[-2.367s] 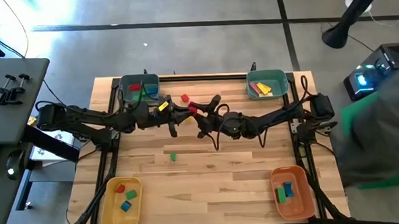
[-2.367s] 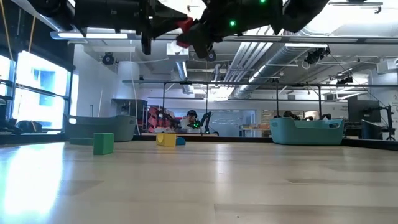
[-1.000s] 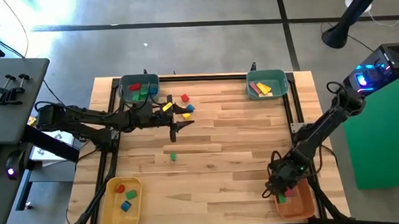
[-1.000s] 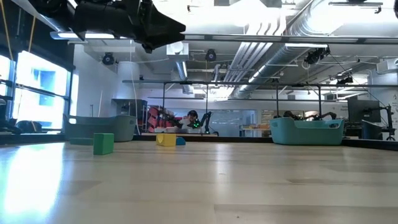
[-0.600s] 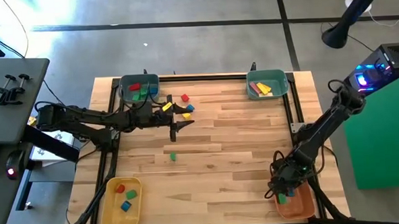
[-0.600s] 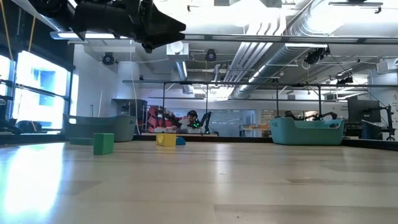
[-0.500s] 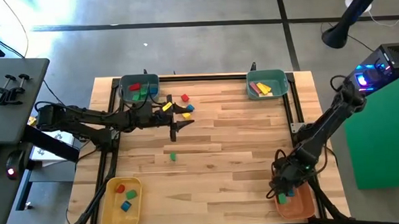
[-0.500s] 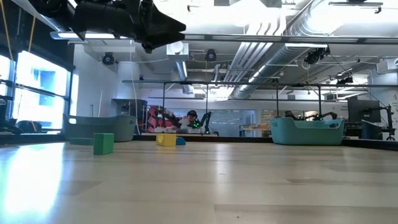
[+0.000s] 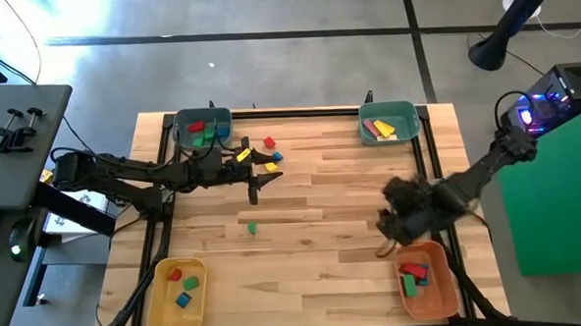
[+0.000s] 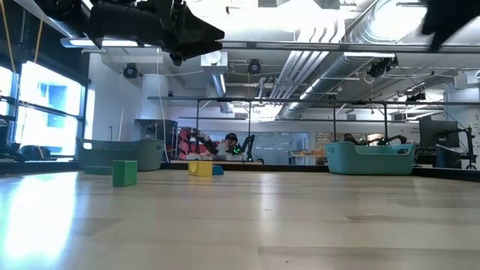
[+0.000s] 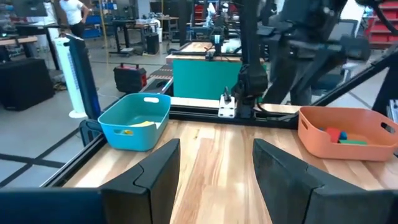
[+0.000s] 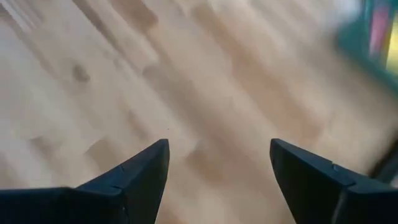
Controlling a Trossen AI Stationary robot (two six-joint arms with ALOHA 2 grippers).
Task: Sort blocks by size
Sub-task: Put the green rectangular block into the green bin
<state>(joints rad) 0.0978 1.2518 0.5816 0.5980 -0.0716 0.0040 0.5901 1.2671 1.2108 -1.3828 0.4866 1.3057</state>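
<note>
Loose blocks lie on the table: a green cube near the middle, and a red one, a yellow one and a blue one at the far left. My left gripper hangs above those far blocks. It points level toward the table's right edge and is open, with nothing between its fingers. My right gripper is high over the table beside the orange bin. It slants downward, is open and holds nothing.
The orange bin at the near right holds red, blue and green blocks. A yellow bin at the near left holds three blocks. Two teal bins stand at the far edge, one left and one right, each with blocks inside.
My right gripper has risen from low over the orange bin, moved toward the table's middle and far edge, and turned. A red block now lies in the orange bin where the gripper was.
</note>
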